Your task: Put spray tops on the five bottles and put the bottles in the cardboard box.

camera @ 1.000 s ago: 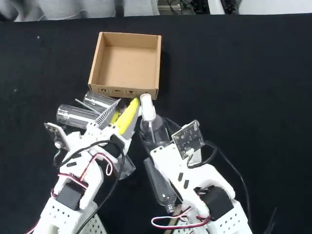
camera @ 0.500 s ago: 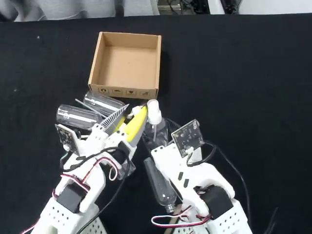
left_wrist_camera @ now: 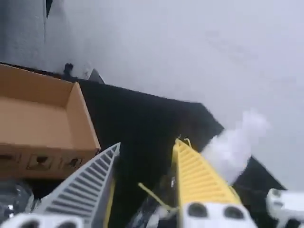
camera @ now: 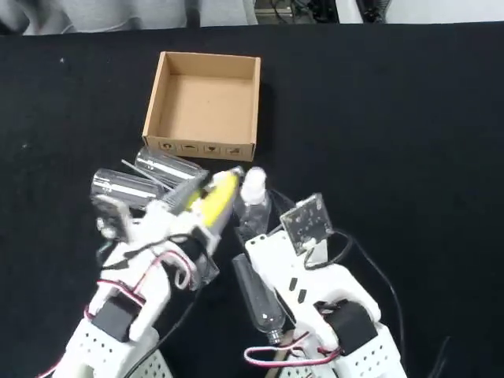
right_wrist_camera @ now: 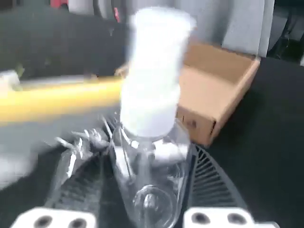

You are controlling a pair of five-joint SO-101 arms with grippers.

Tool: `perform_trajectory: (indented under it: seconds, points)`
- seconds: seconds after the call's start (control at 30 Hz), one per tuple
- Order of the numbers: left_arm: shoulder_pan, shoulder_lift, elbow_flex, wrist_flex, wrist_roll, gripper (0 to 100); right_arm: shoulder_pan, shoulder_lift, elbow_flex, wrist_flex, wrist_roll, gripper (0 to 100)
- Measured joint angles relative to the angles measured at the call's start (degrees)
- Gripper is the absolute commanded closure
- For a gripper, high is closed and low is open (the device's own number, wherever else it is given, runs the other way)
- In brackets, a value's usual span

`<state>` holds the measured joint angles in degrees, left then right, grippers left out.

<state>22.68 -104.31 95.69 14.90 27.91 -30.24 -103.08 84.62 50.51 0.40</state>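
Observation:
My right gripper (right_wrist_camera: 148, 161) is shut on a clear bottle (right_wrist_camera: 151, 185) with a white spray top (right_wrist_camera: 154, 71) on its neck. In the high view this bottle (camera: 253, 213) points toward the cardboard box (camera: 160, 93), just short of its near wall. My left gripper (camera: 206, 187) stands open beside the spray top (camera: 253, 185), its yellow finger (left_wrist_camera: 199, 185) close to it and nothing between the fingers. Two clear bottles without tops (camera: 161, 165) (camera: 118, 186) lie left of the left gripper. A third bare bottle (camera: 256, 295) lies between the arms.
The box (left_wrist_camera: 80, 118) is open at the top and holds nothing. Black table stretches free to the right (camera: 409, 157) and behind the box. The two arm bases crowd the near edge.
The right gripper has stayed still, while the top of the capped bottle has moved a little to the right and back from the box. The left arm has swung along beside it, its fingers staying apart.

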Motion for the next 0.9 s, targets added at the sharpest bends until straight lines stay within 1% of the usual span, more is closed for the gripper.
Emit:
perform_trajectory:
  seconds: [0.1, 0.2, 0.47, 0.6, 0.7, 0.9]
  points:
    - [-5.89, 0.7, -0.97, 0.0, 3.52, 84, -0.18, 0.0, 0.0, 0.0, -0.09, 91.0]
    - [-10.55, 0.62, -2.02, 0.0, 4.22, 84, 0.0, 0.0, 0.0, 0.0, -0.09, 91.0]
    - [-12.48, 0.62, -2.37, 0.35, 4.13, 84, -0.09, 0.0, 0.18, 0.0, -0.09, 91.0]
    - [-15.21, 2.02, -7.47, 5.98, 4.4, 84, -0.09, 0.0, 0.18, 0.0, -0.09, 91.0]
    - [-15.74, 7.21, -12.66, 9.93, 4.4, 84, -0.09, 0.0, 0.18, 0.0, -0.09, 91.0]
    - [-15.91, 24.0, -20.75, 10.46, 3.6, 84, -0.09, 0.0, 0.18, 0.0, -0.09, 91.0]
